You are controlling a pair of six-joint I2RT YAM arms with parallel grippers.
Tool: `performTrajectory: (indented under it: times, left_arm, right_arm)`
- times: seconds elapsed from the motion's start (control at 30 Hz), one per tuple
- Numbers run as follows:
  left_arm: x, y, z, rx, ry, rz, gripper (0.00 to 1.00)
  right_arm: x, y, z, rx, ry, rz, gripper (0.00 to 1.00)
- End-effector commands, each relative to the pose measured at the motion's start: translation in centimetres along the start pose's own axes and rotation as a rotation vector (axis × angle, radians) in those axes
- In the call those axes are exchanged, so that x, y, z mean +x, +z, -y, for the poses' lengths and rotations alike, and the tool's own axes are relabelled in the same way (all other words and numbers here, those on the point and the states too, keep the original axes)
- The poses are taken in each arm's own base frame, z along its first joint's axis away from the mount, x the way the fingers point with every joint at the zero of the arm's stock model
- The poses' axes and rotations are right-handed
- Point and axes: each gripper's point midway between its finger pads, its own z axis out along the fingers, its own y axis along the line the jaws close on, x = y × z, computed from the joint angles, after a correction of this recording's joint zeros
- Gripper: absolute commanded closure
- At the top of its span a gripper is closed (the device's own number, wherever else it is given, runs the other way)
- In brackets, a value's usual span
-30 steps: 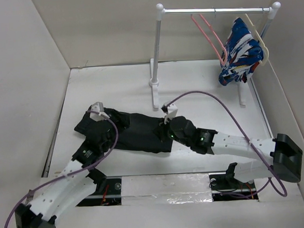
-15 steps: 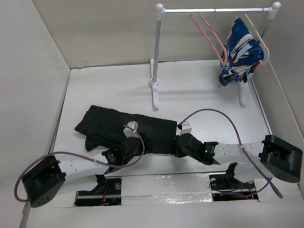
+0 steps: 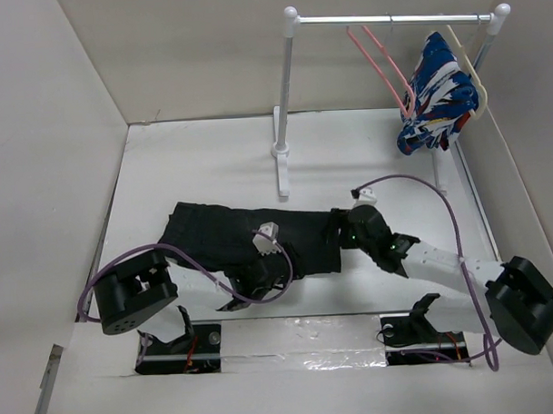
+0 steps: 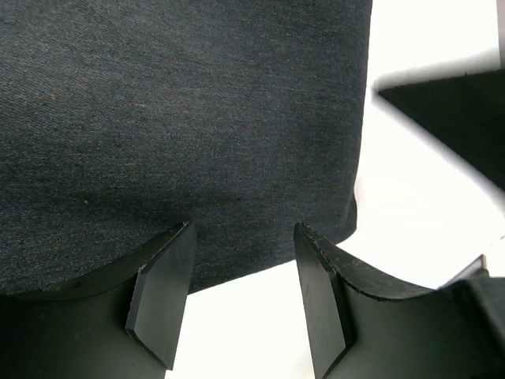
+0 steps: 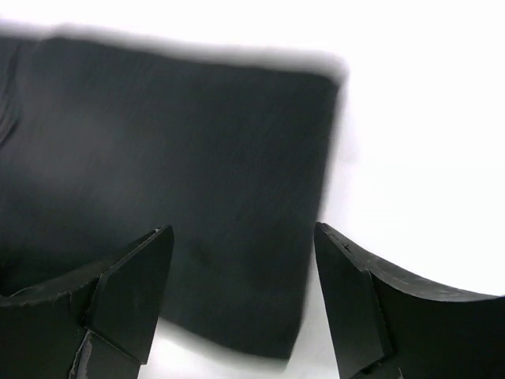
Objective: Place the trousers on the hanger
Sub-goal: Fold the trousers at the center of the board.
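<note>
Two grippers hover over the black trousers [image 3: 232,231], which lie flat across the middle of the white table [image 3: 193,164], well apart from the pink hanger [image 3: 380,62] hanging on the rail [image 3: 388,19] at far right. Left gripper [image 4: 243,237]: jaws spread wide over the cloth's near edge, holding nothing. Right gripper [image 5: 243,237]: jaws equally wide above the trousers' right end, empty.

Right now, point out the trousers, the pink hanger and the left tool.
trousers [image 3: 214,235], top view, middle of the black cloth.
pink hanger [image 3: 390,67], top view, its sloping arm.
left tool [image 4: 243,253], left wrist view, gap between its fingertips.
</note>
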Motion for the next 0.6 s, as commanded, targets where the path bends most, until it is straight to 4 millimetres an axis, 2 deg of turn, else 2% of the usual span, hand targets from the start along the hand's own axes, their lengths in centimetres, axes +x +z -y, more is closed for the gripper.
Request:
performTrajectory:
  times: [0.0,0.1,0.13,0.17,0.23,0.27,0.3,0.37,0.4,0.43,0.47,0.57]
  left_arm:
    - [1.5,-0.6,1.5,0.024,-0.027,-0.035,0.50]
    - [1.3,-1.1,1.3,0.006,-0.031,-0.012,0.49]
    - [0.9,-1.5,1.7,0.014,-0.040,-0.005,0.49]
    - [0.6,-1.7,1.8,0.018,-0.044,-0.001,0.49]
    - [-0.4,-2.5,2.3,0.027,-0.041,0.027,0.49]
    - [-0.9,-2.7,2.2,0.023,-0.039,0.044,0.49]
    - [-1.7,-3.0,2.3,0.020,-0.040,0.074,0.49]
    - [-3.2,-3.9,2.7,0.032,-0.029,0.110,0.49]
    - [-4.2,-4.2,3.1,0.032,-0.026,0.143,0.49]
    - [-5.0,-4.8,3.3,0.033,-0.011,0.157,0.48]
    - [-5.5,-5.0,3.3,0.027,-0.006,0.173,0.48]
    - [-6.9,-5.7,3.7,0.028,-0.005,0.217,0.48]
  right_arm:
    - [-4.4,1.6,0.6,0.003,-0.018,0.067,0.22]
    - [-5.6,3.1,1.9,0.023,-0.004,0.067,0.22]
    - [-6.2,3.6,2.6,0.032,0.009,0.073,0.25]
    - [-5.7,4.4,3.2,0.048,0.005,0.054,0.36]
    - [-6.5,5.4,3.6,0.051,0.018,0.061,0.52]
    - [-6.5,5.9,3.9,0.058,0.018,0.055,0.69]
    - [-6.4,6.7,4.1,0.055,0.022,0.041,0.79]
    - [-6.9,7.4,3.8,0.025,0.019,0.043,0.92]
    - [-6.8,8.0,4.0,0.017,0.017,0.027,0.95]
    - [-7.8,8.3,3.4,0.003,0.012,0.038,0.98]
    - [-8.2,8.6,3.6,0.010,0.006,0.038,1.00]
    - [-9.7,9.3,2.9,-0.015,-0.019,0.049,1.00]
